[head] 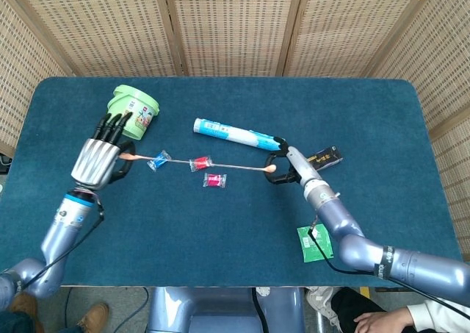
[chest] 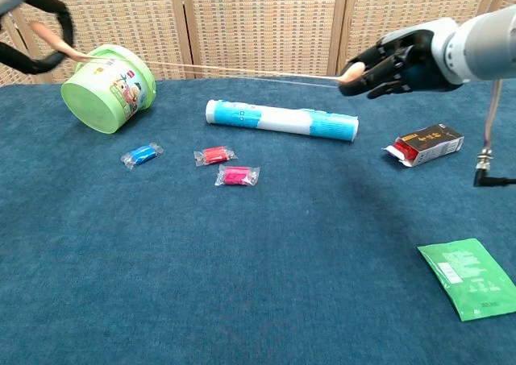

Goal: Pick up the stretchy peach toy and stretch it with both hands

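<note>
No label is legible. On the blue counter [head: 220,230] lie a green bucket [head: 132,112], a white-and-blue tube [head: 239,134], a green packet [chest: 469,278], a black box [chest: 425,143] and small wrapped candies [head: 214,180]. Above them the peach toy [head: 198,163] is drawn thread-thin, its ends pinched by the left hand [head: 103,156] and right hand [head: 285,168].

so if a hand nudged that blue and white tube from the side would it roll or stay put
Probably roll: the blue and white tube looks round and lies flat on the table. It seems rigid, holding a straight line. Nothing touches it, so little would stop it.
</note>
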`<state>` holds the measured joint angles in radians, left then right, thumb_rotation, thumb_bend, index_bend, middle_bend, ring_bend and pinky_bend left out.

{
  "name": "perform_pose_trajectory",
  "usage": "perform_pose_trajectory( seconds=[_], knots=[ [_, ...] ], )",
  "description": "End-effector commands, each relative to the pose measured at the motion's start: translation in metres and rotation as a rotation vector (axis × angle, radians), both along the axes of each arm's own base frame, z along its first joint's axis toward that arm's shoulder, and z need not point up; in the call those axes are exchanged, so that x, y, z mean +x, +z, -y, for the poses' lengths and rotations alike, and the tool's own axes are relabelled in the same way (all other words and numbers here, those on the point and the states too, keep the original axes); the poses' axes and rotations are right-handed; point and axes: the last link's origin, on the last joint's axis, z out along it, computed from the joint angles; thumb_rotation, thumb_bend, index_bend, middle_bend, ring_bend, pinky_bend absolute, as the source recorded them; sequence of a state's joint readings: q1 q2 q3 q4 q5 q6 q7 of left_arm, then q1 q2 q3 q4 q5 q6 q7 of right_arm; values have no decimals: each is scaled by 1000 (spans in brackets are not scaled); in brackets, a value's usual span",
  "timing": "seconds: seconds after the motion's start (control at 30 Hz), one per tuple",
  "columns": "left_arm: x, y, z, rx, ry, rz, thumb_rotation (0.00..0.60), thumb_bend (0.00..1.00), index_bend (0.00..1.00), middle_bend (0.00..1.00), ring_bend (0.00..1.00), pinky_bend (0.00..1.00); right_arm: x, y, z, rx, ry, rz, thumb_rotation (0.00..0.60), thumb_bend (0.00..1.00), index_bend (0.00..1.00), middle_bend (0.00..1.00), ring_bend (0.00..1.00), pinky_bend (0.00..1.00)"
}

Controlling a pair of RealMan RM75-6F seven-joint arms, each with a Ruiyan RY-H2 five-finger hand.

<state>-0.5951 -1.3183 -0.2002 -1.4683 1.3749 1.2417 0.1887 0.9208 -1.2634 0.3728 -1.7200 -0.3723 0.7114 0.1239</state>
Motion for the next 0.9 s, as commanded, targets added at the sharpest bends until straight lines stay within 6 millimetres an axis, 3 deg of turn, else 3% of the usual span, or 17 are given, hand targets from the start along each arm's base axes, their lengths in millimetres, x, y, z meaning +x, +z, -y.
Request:
perform_pose_trajectory(
  seconds=[0.03,0.37,0.9],
  knots=[
    [-25,25,-2,50,47,-11,600,516,812,0,0,0,-10,8,-1,-11,-14,-7,600,618,773,61,0,0],
    [-75,90,-5,157,146,-18,600,518,813,0,0,0,-50,34,-7,-45,-76,-33,600,619,774,62,0,0],
    [-112,138,-1,228,239,-23,600,519,814,0,0,0,-117,78,-36,-75,-145,-104,600,618,776,62,0,0]
  ],
)
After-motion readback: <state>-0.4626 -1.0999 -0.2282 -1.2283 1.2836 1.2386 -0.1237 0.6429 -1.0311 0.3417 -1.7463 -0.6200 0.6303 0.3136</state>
